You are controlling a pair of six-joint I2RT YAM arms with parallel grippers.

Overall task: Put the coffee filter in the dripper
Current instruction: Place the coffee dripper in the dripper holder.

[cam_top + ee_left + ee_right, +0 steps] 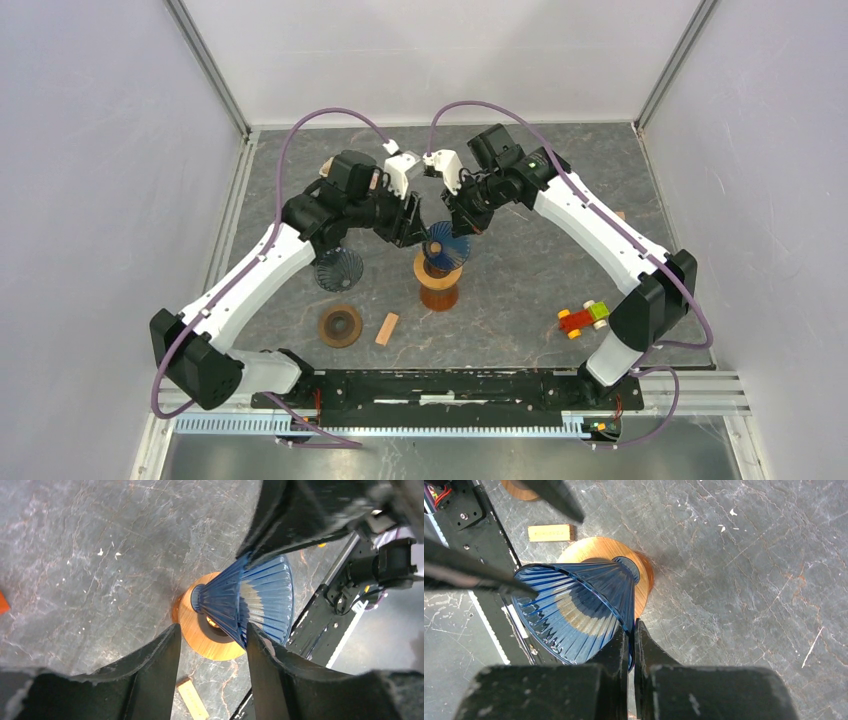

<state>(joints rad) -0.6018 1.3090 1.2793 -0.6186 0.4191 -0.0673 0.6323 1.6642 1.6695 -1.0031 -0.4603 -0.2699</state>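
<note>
Right gripper (630, 642) pinches the rim of the blue coffee filter (574, 605), tilted over the wooden dripper (589, 547); left gripper (212, 652) gapes nearby. We should level it, centre, then lower.

left claw (212, 630), right claw (630, 627) flanking blue cone (260, 595)

Cone (445, 247) held above stand (438, 293), block (386, 328) near-left
</note>
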